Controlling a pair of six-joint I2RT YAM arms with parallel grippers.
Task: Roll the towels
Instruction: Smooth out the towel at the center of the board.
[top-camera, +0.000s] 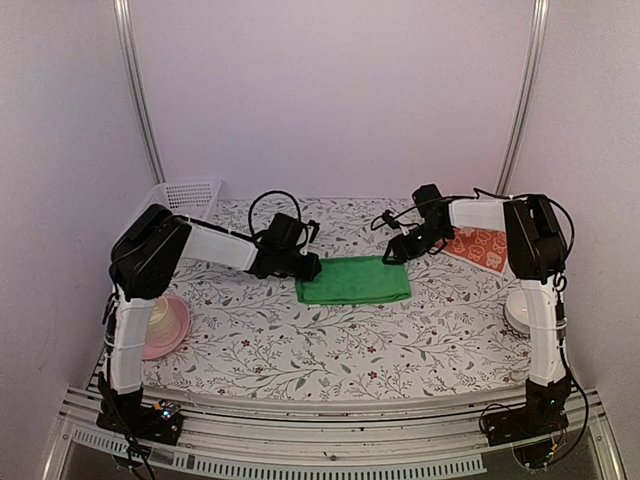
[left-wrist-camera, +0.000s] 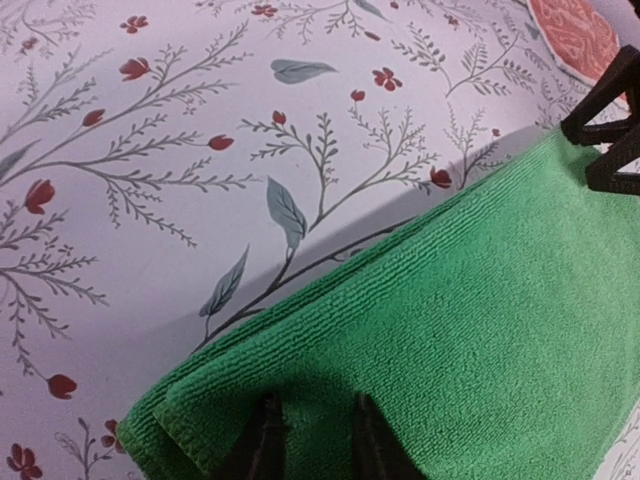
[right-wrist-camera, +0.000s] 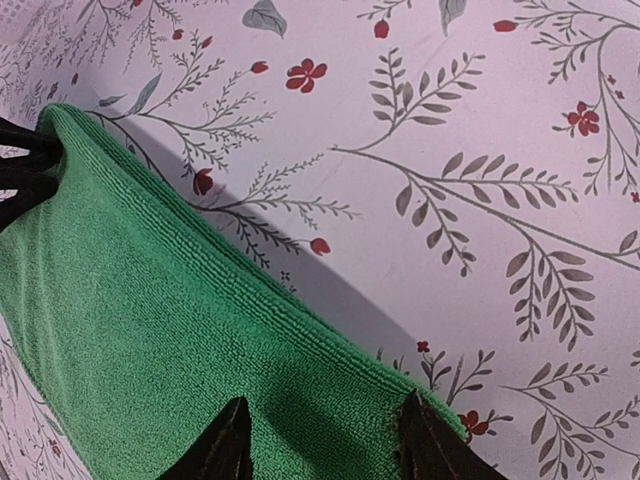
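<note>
Floral table (top-camera: 300, 350) below: your left gripper (top-camera: 310, 266), fingers narrowly apart, sits at 9 o'clock on the mid-table green towel (top-camera: 353, 280); you cannot tell whether it pinches. Your right gripper (top-camera: 395, 255), fingers apart, straddles its 1 o'clock corner. Beyond, at 3 o'clock, lies the orange-red towel (top-camera: 480, 248).

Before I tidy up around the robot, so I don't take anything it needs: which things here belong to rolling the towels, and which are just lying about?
For the job:
- green towel, lying folded flat
- orange-red patterned towel

Just lying about:
- white basket, back left
- pink dish, near left
- white round object, far right
</note>
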